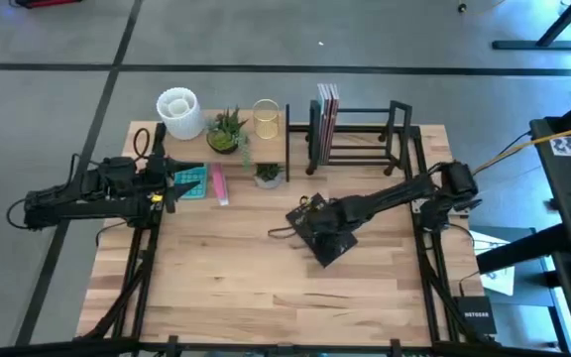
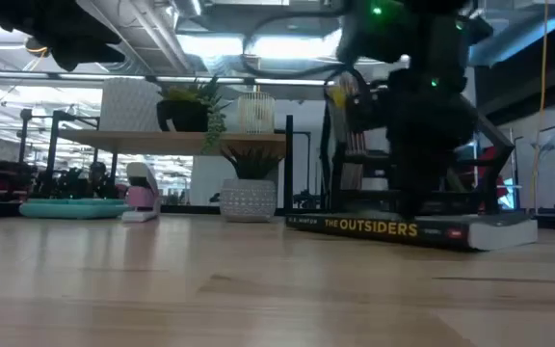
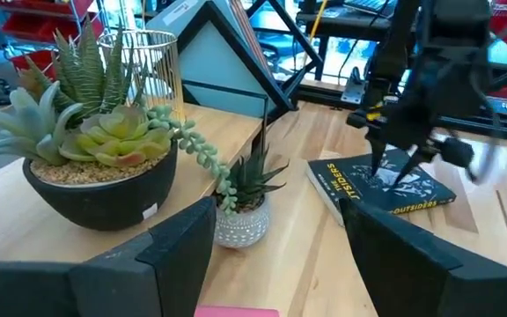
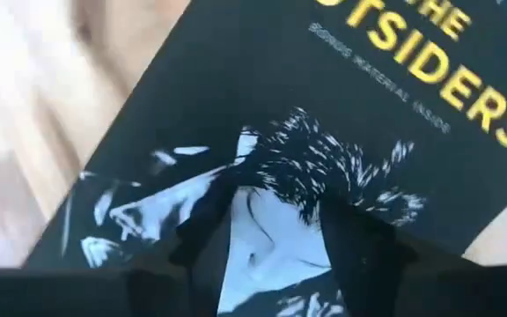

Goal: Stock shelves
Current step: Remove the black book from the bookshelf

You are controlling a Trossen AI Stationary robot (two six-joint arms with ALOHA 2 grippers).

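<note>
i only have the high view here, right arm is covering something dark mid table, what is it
Observer: It is a black book lying flat on the tabletop; its spine reads THE OUTSIDERS.
Operator: is the right gripper on it yet
Observer: The right gripper points down at the cover with its fingertips right at the surface and a narrow gap between them; nothing is between them.
Operator: and the left one, holding anything
Observer: No. The left gripper is open and empty, facing the black bowl of succulents on the wood shelf.
Operator: anything under that shelf
Observer: A small white pot with a spiky plant stands on the table there.
</note>
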